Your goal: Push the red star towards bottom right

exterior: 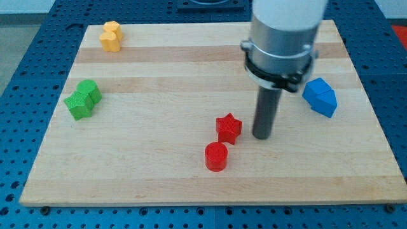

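The red star (228, 128) lies on the wooden board (159, 172), a little below the centre. My tip (262, 137) stands just to the star's right, a small gap apart from it. A red cylinder (215, 156) sits just below and slightly left of the star, close to it. The arm's grey body (283, 38) hangs over the board's upper right.
A blue block (319, 97) lies at the right, beside the arm. A green block (83, 100) lies near the left edge. A yellow block (110, 35) lies at the top left. Blue perforated table (19, 76) surrounds the board.
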